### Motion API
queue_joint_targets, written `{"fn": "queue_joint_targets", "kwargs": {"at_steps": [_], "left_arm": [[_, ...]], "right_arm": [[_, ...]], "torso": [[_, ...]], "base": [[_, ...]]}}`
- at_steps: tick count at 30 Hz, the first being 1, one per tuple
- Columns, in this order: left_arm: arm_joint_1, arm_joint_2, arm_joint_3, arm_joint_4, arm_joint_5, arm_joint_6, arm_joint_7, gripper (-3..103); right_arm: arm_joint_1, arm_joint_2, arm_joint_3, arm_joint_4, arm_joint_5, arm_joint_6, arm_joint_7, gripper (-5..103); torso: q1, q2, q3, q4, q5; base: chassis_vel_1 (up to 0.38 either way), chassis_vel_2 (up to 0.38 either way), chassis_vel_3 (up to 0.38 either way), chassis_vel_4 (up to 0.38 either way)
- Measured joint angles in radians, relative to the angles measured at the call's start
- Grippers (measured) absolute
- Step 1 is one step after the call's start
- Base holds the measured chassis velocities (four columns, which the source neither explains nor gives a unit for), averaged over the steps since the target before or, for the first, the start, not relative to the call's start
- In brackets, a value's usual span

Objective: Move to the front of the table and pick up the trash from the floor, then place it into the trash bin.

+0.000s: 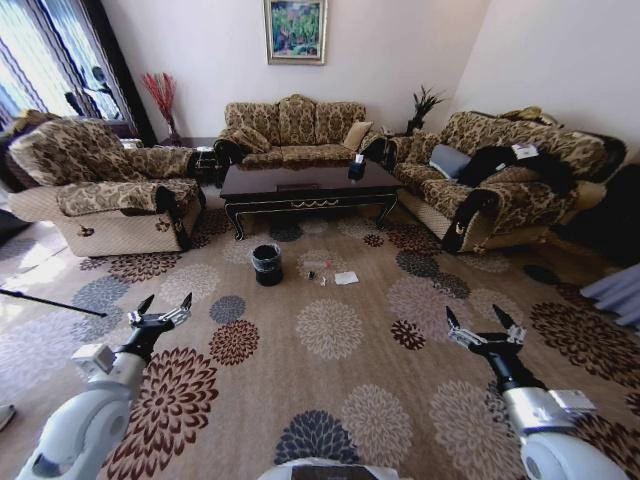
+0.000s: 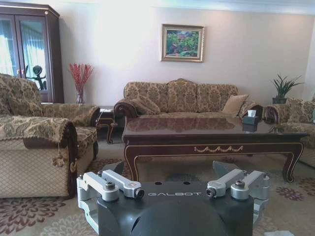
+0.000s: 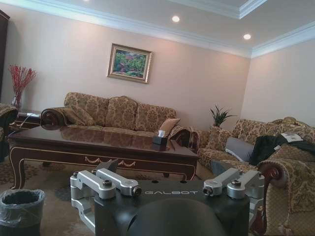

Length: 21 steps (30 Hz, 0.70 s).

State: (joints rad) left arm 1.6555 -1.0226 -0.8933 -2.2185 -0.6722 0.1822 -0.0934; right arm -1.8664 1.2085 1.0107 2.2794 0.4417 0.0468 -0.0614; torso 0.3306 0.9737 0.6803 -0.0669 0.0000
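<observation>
Flowered carpet floor (image 1: 330,400) spreads before the dark coffee table (image 1: 308,183); trash (image 1: 346,278) lies right of the black trash bin (image 1: 267,264). Left gripper (image 1: 165,306) and right gripper (image 1: 483,325), marked GALBOT, hover near, fingers apart.

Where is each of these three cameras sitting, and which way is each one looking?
Head view: high on the robot, looking down across the floor to the table, trash bin and trash; both arms show, left pincer and right pincer open.
Left wrist view: low, facing the table; its own left pincer below.
Right wrist view: low, facing table and trash bin; right pincer below.
Shared: table, sofa, painting.
</observation>
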Motion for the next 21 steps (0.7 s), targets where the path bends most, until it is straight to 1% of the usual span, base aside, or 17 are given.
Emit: {"fn": "queue_joint_targets", "kwargs": {"at_steps": [3,5,7,12,15,19,21], "left_arm": [[-0.006,-0.007,0.010,-0.002,0.069,-0.008,0.004,100],[-0.005,-0.009,0.010,-0.003,0.080,-0.010,0.005,100],[0.005,-0.013,0.008,-0.007,0.097,-0.013,0.013,100],[0.020,-0.016,-0.006,-0.013,0.094,-0.015,0.022,100],[0.020,-0.021,-0.006,-0.017,0.093,-0.014,0.024,100],[0.016,-0.028,-0.002,-0.030,0.093,-0.010,0.034,100],[0.014,-0.027,-0.001,-0.030,0.093,-0.009,0.034,100]], "right_arm": [[-0.008,0.001,0.009,0.015,0.025,-0.005,0.006,100],[-0.011,0.002,0.011,0.018,0.029,-0.005,0.007,100],[-0.024,0.000,0.019,0.027,0.034,-0.004,0.007,100],[-0.022,-0.004,0.018,0.040,0.033,-0.003,0.007,100],[-0.015,0.000,0.010,0.041,0.032,-0.004,0.007,100],[-0.007,0.009,-0.008,0.041,0.021,-0.005,0.007,100],[-0.006,0.009,-0.010,0.041,0.018,-0.005,0.006,100]], "torso": [[-0.008,-0.019,-0.010,0.0000,-0.0001],[-0.010,-0.022,-0.013,0.0000,-0.0001],[-0.016,-0.036,-0.021,-0.0001,0.0000],[-0.027,-0.062,-0.035,0.0001,0.0000],[-0.031,-0.072,-0.041,0.0001,0.0000],[-0.042,-0.096,-0.055,0.0001,0.0001],[-0.044,-0.100,-0.056,0.0000,0.0000]], "base": [[0.000,0.000,0.000,0.000],[0.000,0.000,0.000,0.000],[0.000,0.000,0.000,0.000],[0.000,0.000,0.000,0.000],[0.000,0.000,0.000,0.000],[0.000,0.000,0.000,0.000],[0.000,0.000,0.000,0.000]]}}
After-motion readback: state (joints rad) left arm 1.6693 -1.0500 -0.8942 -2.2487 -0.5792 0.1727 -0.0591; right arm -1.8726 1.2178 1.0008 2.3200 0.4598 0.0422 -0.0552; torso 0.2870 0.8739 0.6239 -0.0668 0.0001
